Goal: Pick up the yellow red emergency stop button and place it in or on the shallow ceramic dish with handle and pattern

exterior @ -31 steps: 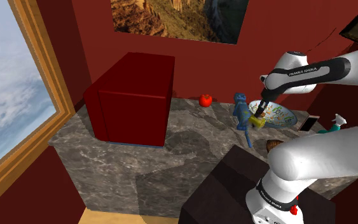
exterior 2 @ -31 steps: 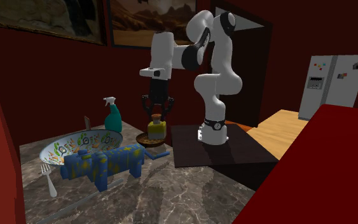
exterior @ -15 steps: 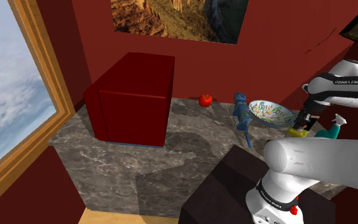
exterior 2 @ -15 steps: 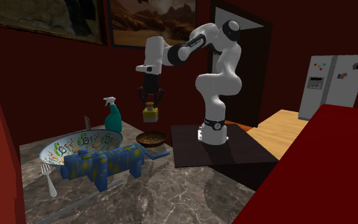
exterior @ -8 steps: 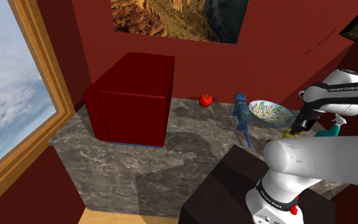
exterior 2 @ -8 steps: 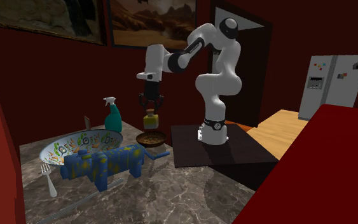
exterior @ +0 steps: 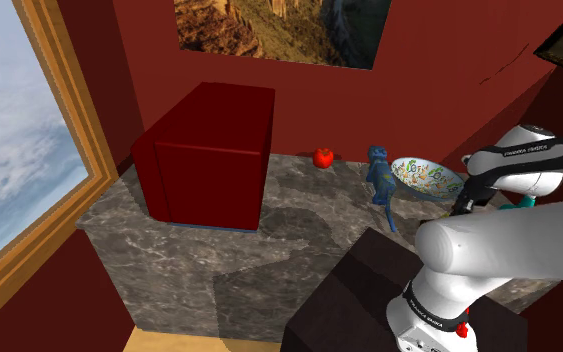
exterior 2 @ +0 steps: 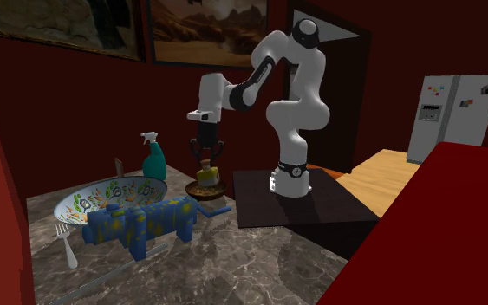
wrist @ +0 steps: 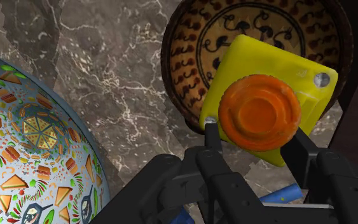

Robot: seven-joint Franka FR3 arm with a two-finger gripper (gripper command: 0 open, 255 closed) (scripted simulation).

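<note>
Marble surface (exterior: 219, 250), dark red walls. Brown patterned dish (wrist: 190, 57) near stand. End effector (exterior 2: 208, 163) clamped on yellow-red stop button (wrist: 263, 102), hanging just above dish. Placing step; next probably lower, release inside rim.

**Franka arm** (exterior 2: 298, 108): smooth, rounded white link shells, joined by dark grey-to-black joints (exterior 2: 306, 31) with circular end caps. A black band on the forearm link carries white lettering (exterior: 526, 151) reading FRANKA EMIKA. The same name recurs on the black collar (exterior: 425, 306) at the foot of the arm, beside a small red mark (exterior: 461, 327). The gripper (wrist: 255, 143) is black throughout. It has a blocky, ribbed body from which two slender, square-edged fingers (wrist: 302, 153) project, matte and without markings.
</note>
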